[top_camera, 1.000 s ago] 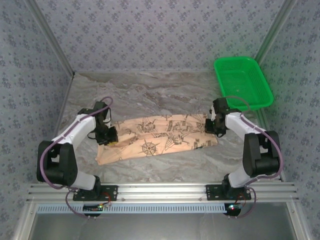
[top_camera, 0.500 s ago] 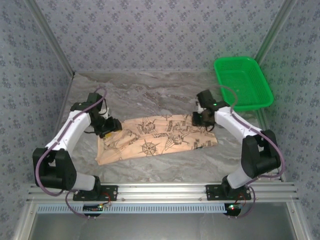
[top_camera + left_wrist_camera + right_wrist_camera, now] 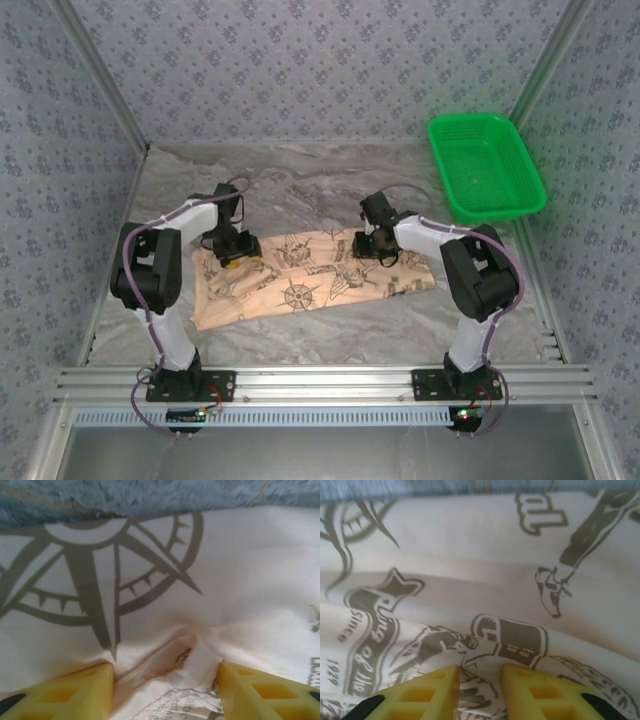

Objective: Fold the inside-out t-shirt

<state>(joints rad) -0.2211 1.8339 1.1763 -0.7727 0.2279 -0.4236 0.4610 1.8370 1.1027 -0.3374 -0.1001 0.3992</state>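
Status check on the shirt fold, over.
Left gripper open over a pucker of the t-shirt. Right gripper narrow around a fold, grip unclear. Shirt lies in a band, print up. Green basket well clear.

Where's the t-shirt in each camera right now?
Top external: t-shirt mid-table, between left gripper and right gripper.
Left wrist: t-shirt under the yellow fingertips, bunched between them.
Right wrist: t-shirt under the fingertips, a fold between them.
Shared landmark: grey marble table past its far edge.

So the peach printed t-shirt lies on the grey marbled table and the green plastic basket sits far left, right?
No: the top external view shows the green plastic basket at the far right. The peach printed t-shirt does lie on the grey marbled table.
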